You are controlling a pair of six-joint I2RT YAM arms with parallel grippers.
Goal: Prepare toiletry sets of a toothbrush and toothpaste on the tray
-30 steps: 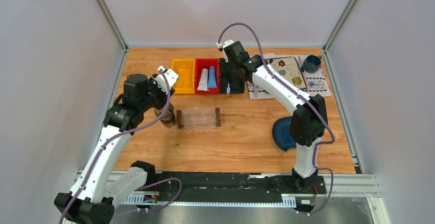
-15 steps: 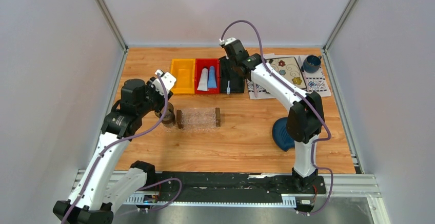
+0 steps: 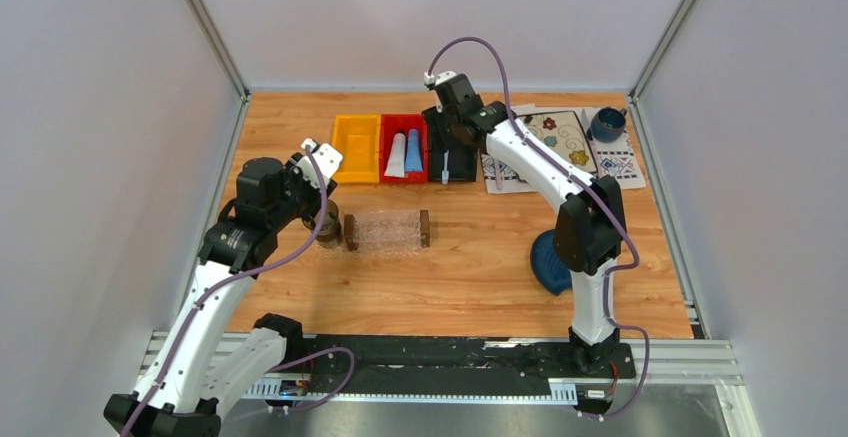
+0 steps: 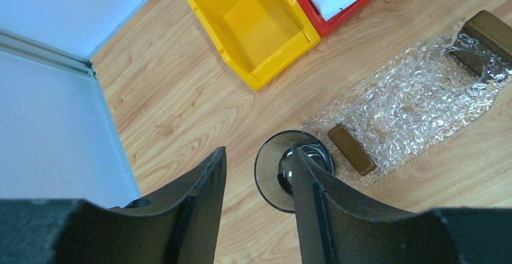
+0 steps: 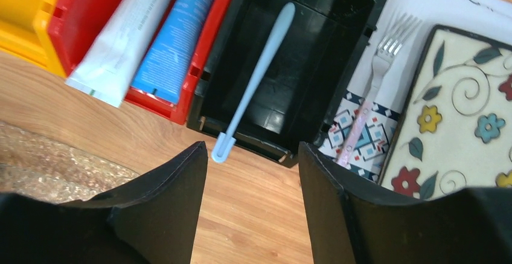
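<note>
The pale blue toothbrush (image 5: 256,80) lies in a black bin (image 5: 314,28), its end poking over the near rim; it also shows in the top view (image 3: 444,167). A white-grey toothpaste tube (image 5: 124,40) and a blue toothpaste tube (image 5: 175,37) lie side by side in a red bin (image 3: 388,137). The clear tray (image 3: 387,229) with brown end blocks lies mid-table with nothing on it. My right gripper (image 5: 253,149) is open and empty, above the black bin's near edge. My left gripper (image 4: 257,150) is open and empty, over a glass cup (image 4: 284,176) by the tray's left end.
An empty yellow bin (image 3: 357,147) stands left of the red one. A fork (image 5: 374,89) lies on a patterned cloth beside a floral plate (image 5: 459,113). A blue cup (image 3: 607,122) stands at the back right. A dark blue dish (image 3: 550,262) lies near the right arm.
My right gripper has shifted slightly back and left over the black bin. My left arm has drawn a little down and left. Nothing was taken hold of.
</note>
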